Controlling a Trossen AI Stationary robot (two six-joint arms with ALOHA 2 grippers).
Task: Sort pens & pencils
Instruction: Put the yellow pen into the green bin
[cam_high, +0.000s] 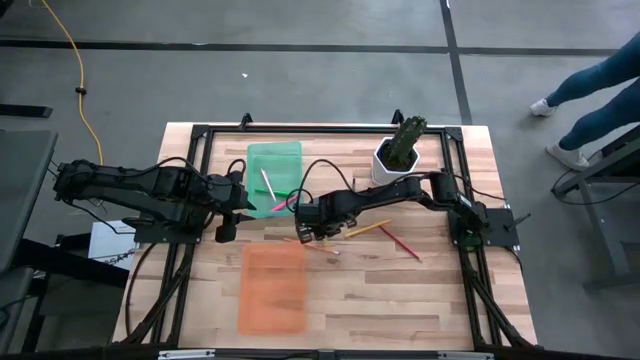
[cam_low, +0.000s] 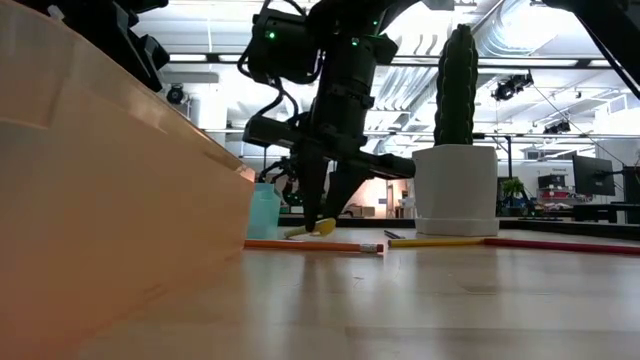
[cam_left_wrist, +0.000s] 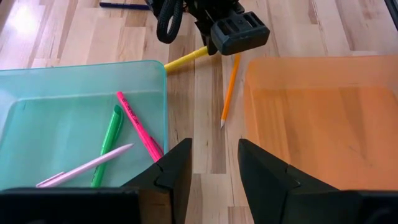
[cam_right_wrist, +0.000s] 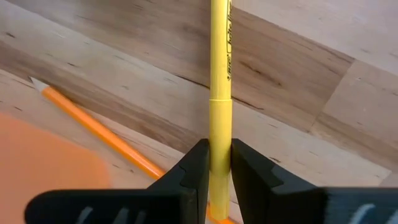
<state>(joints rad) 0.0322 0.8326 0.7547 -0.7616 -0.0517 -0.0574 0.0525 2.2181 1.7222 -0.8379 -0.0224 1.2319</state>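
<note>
My right gripper (cam_high: 303, 237) points down over the bare wood between the green tray (cam_high: 273, 165) and the orange tray (cam_high: 273, 288), shut on the yellow pen (cam_right_wrist: 220, 74). The magenta pen (cam_left_wrist: 140, 124), green pen (cam_left_wrist: 109, 140) and pale pink pen (cam_left_wrist: 87, 167) lie in the green tray. The orange pencil (cam_high: 322, 245), yellow pencil (cam_high: 370, 229) and red pencil (cam_high: 400, 242) lie flat on the table. A dark stick (cam_left_wrist: 124, 5) lies farther off. My left gripper (cam_left_wrist: 213, 155) hovers open at the gap between the two trays. My right gripper pinches the yellow pen's barrel (cam_right_wrist: 220, 134) between its two fingers, coming from above and pointing down. The pen runs on past the fingertips along the fingers' line. Its lower end (cam_low: 318, 228) sits tilted, low over the table; whether it touches the wood I cannot tell.
A white pot with a cactus (cam_high: 398, 152) stands at the far right of the table, behind the pencils. The orange tray's wall (cam_low: 110, 190) fills the low view's left. A person's legs (cam_high: 590, 90) show on the floor beyond the table's right side.
</note>
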